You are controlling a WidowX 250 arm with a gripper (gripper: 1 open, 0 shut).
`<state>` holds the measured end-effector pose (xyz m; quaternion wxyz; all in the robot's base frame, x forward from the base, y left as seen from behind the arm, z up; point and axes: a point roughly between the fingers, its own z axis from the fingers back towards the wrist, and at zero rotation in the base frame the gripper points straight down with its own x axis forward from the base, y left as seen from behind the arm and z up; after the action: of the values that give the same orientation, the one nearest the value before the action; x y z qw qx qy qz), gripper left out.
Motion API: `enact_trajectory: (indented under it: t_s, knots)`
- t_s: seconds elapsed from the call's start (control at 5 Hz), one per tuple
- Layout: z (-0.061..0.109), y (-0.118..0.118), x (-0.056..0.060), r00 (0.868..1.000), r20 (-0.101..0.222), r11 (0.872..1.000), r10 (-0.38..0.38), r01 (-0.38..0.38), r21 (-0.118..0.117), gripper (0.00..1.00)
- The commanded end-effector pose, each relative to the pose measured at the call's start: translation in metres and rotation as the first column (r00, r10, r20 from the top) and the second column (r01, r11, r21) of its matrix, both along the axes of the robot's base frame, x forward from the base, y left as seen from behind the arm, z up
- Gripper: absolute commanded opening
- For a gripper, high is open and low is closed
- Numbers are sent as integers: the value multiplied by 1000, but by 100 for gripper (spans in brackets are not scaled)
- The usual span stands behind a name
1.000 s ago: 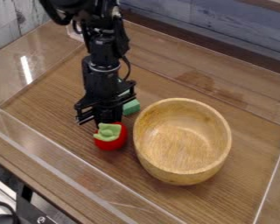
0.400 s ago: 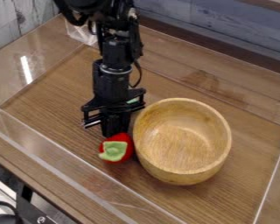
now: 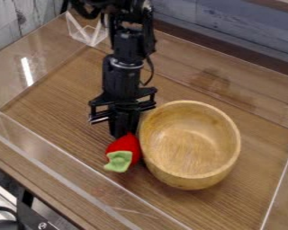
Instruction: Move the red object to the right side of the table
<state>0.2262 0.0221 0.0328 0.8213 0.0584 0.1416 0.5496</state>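
The black gripper (image 3: 123,133) is clamped on the top of the red toy fruit (image 3: 121,152), which hangs tilted, green stem end down, just left of the wooden bowl (image 3: 189,142), seemingly lifted slightly off the wood-grain table (image 3: 50,108).

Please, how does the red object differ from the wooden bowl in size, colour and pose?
The red object is much smaller than the bowl. It is red with a light green end; the bowl is plain pale wood. It hangs tilted below the gripper, green end lowest, while the bowl sits upright and open on the table. Both are rounded, and they lie close together.
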Motion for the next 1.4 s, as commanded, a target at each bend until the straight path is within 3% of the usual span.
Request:
enact_trajectory:
  t_s: [0.0,0.4,0.8,1.0,1.2]
  knots:
    - [26,-4,16,997,68,999,-32,32,0,0]
    - [45,-16,26,997,48,998,-67,68,-20,0]
    - [67,-33,43,997,13,995,-75,76,-60,0]
    - [68,-45,57,997,-6,994,-76,75,-83,0]
    - [62,-49,60,997,-17,994,-71,69,-90,0]
